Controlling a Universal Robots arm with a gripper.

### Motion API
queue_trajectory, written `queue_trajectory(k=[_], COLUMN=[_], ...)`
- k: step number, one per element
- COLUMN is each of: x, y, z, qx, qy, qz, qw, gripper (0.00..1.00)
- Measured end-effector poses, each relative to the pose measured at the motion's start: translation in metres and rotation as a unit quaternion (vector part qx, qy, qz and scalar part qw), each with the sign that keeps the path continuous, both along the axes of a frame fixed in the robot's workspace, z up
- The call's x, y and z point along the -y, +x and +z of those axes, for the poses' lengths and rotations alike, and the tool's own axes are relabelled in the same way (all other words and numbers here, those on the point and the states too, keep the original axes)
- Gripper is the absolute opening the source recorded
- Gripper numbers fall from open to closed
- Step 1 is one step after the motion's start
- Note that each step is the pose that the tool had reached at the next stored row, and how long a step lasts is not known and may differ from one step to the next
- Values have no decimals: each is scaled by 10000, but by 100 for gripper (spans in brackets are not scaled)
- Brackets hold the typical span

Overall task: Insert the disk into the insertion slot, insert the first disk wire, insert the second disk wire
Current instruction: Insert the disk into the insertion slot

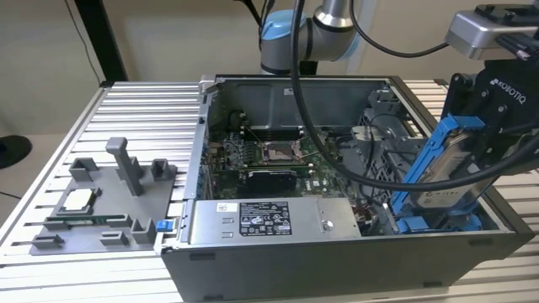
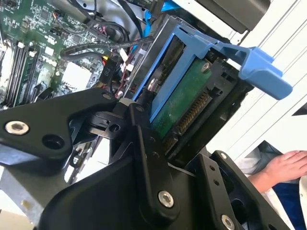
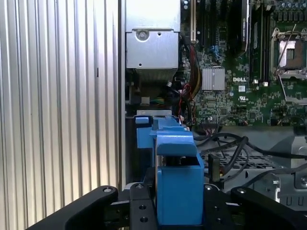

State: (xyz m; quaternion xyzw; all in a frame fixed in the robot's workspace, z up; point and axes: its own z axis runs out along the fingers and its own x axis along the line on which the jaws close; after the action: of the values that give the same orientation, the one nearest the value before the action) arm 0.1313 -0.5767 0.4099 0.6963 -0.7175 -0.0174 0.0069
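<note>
Well, from where I stand the disk [image 1: 445, 173] is half lost: in the exterior view the gripper [image 1: 468, 136] covers its upper part and a loop of black cable crosses its lower part. Its lower end sinks among the blue rails of the insertion slot [image 1: 431, 223], at the four o'clock corner of the open computer case [image 1: 337, 265]. I cannot make out how deep it sits. It leans rather than stands upright, with its top tipped toward two o'clock. The gripper is clenched on the disk. In the second wrist view the black fingers [image 2: 146, 148] press against the blue carrier on either side of the green circuit board [image 2: 184, 103], and in the first wrist view the carrier sits squeezed between them [image 3: 175, 206]. A white label shows on the disk's face, and another white sticker with black print sits on the grey box [image 1: 261, 221] at six o'clock in the case, but the writing on both is too small to read. The arm [image 1: 291, 38] comes in from twelve o'clock behind the case, its upper reach cut off by the frame. At nine o'clock a grey fixture tray [image 1: 101, 208] lies on the slatted table [image 1: 143, 107]. The motherboard [image 1: 269, 158] lies at the case's centre. A person's hand [image 2: 285, 165] rests at the edge of the second wrist view, partly cut off.
</note>
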Motion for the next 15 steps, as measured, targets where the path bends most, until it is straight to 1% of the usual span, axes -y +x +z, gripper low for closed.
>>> queue_trajectory(k=[10,15], x=[0,0], y=[1,1], z=[-151,-243], qx=[0,0], qy=[17,19], qz=[0,0], qw=[10000,10000], gripper=[0,0])
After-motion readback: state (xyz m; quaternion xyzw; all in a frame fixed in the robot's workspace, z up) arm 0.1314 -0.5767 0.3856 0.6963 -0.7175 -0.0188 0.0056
